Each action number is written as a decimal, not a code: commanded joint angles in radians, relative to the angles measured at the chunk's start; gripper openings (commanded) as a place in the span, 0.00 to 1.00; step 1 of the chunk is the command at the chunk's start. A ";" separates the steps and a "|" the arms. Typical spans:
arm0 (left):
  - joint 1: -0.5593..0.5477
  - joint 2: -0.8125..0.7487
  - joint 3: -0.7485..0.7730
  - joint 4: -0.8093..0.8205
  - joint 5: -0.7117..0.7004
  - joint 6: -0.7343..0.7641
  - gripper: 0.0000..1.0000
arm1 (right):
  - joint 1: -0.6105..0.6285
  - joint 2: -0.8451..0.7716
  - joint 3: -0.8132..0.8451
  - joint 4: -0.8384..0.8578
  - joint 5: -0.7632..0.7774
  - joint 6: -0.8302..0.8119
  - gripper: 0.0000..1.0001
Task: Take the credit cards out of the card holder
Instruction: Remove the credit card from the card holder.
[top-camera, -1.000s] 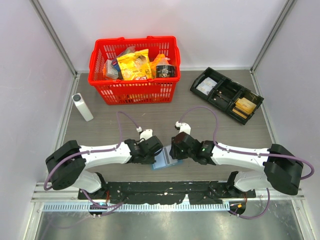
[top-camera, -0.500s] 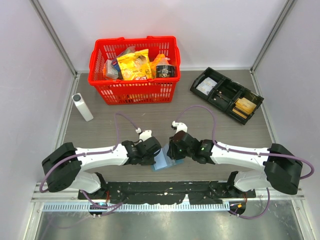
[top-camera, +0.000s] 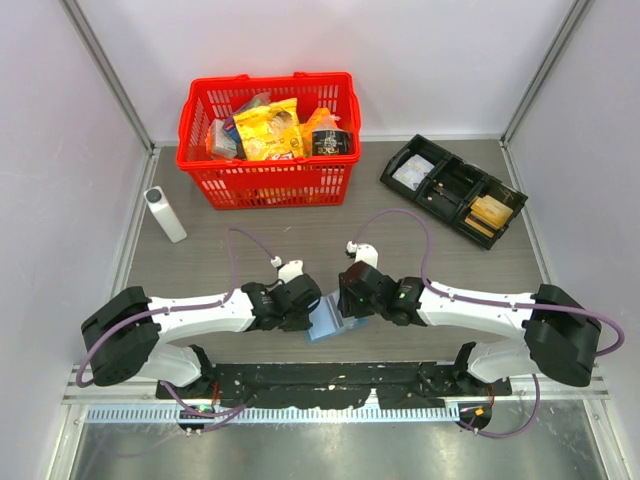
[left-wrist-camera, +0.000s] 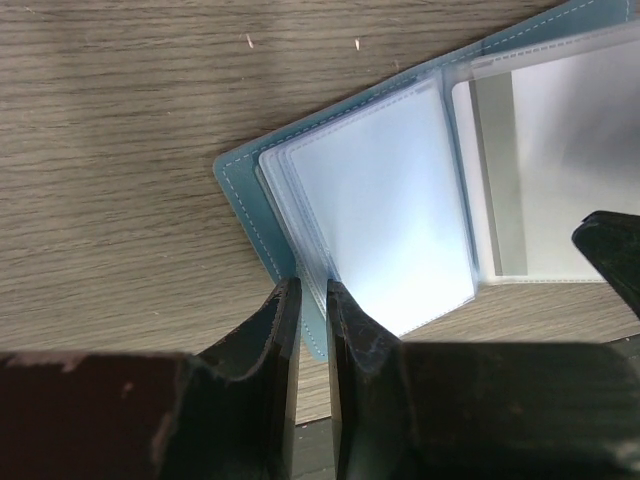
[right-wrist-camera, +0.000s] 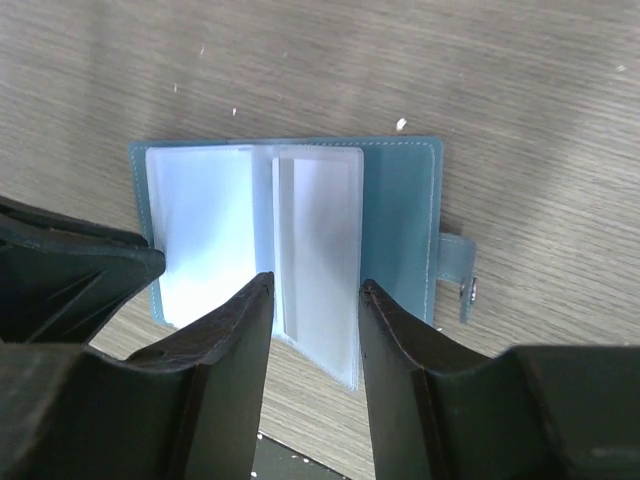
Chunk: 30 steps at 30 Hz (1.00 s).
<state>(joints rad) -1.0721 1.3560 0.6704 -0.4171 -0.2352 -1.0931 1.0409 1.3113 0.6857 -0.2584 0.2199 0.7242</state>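
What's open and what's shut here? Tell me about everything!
card holder, open and lying flat, clear sleeves showing
left gripper, shut on the card holder's edge
right gripper, open over the clear sleeves
red basket, full of packets
black tray, tan stack in one end compartment

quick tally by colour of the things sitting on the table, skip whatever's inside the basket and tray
red: 1, basket
black: 1, compartment tray
blue: 1, card holder
white: 1, upright container
total: 4
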 joint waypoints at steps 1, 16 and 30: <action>-0.003 -0.024 -0.002 0.032 0.000 -0.010 0.19 | 0.014 -0.014 0.081 -0.075 0.140 0.014 0.46; -0.005 -0.078 0.053 -0.029 -0.018 -0.002 0.19 | 0.010 0.097 0.061 -0.002 0.142 0.004 0.47; -0.005 -0.018 0.126 0.015 -0.026 0.053 0.21 | 0.008 0.158 0.052 0.019 0.139 0.004 0.48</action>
<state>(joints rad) -1.0725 1.2804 0.7723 -0.4362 -0.2420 -1.0653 1.0477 1.4670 0.7418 -0.2817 0.3397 0.7242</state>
